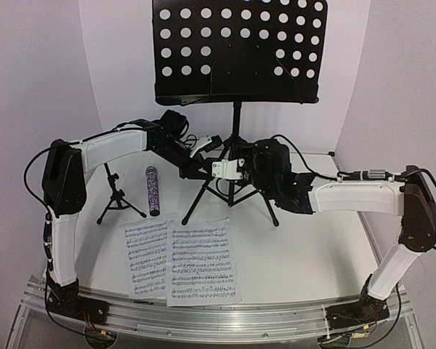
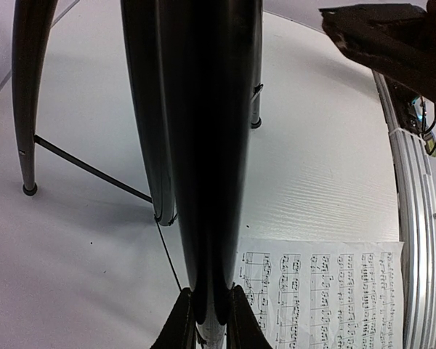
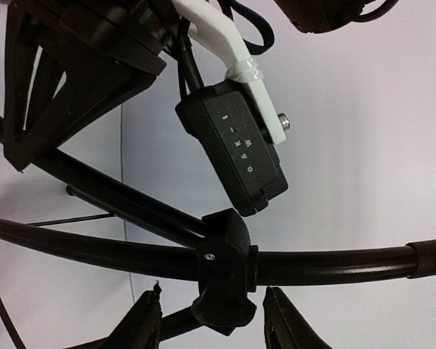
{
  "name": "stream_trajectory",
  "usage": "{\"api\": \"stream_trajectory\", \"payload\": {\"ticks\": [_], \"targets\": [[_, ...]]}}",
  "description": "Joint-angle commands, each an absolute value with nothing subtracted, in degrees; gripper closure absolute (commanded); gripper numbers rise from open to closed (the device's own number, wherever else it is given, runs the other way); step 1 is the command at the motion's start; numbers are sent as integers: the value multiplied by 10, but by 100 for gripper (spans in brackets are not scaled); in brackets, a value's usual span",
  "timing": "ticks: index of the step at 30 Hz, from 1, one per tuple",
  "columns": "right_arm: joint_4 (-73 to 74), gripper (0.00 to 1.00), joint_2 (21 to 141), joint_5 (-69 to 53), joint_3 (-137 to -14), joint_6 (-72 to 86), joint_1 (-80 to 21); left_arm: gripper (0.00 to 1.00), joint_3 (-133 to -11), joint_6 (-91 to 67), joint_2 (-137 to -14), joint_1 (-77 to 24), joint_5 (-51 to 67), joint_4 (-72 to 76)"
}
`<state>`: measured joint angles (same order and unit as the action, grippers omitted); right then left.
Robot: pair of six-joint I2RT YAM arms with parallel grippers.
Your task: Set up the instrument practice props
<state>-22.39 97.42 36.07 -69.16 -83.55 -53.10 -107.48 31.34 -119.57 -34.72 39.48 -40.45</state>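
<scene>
The left gripper [image 2: 211,309] was clamped on a tube of the music stand [image 1: 237,120], upper centre of the top view; the right gripper [image 3: 212,302] gaped astride its leg collar [image 3: 225,247]. Uneven pulls could tip the top-heavy desk [image 1: 232,83].

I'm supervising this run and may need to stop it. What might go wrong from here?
1. The black tripod music stand with perforated metal desk is held low down: left fingers clamp a tube, right fingers bracket the leg hub. Its wide desk sits high, so a shove may tip it.
2. A front leg's foot stands close to the two white printed music sheets; dragging might crumple them.
</scene>
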Motion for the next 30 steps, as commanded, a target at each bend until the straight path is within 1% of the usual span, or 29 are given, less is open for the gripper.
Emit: {"api": "stream_trajectory", "payload": {"ticks": [1, 3, 8, 15, 18, 21, 23, 30], "targets": [[-265, 55, 994, 381, -721, -853, -522, 100, -1074, 333, -1207, -355, 407, -406], [-270, 59, 994, 385, -719, -853, -519, 100, -1074, 333, -1206, -355, 409, -407], [-277, 74, 985, 391, -707, -848, -517, 100, -1074, 334, -1206, -355, 408, -407], [-285, 89, 989, 392, -708, -845, -517, 100, -1073, 334, -1207, -355, 409, -405], [-287, 99, 995, 395, -710, -830, -520, 100, -1073, 334, -1207, -355, 408, -404], [-308, 100, 1008, 417, -712, -777, -527, 100, -1073, 334, -1207, -355, 407, -402], [-319, 100, 1015, 447, -717, -703, -531, 100, -1073, 332, -1207, -355, 406, -400], [-316, 100, 1018, 474, -713, -386, -550, 100, -1070, 334, -1208, -355, 403, -402]]}}
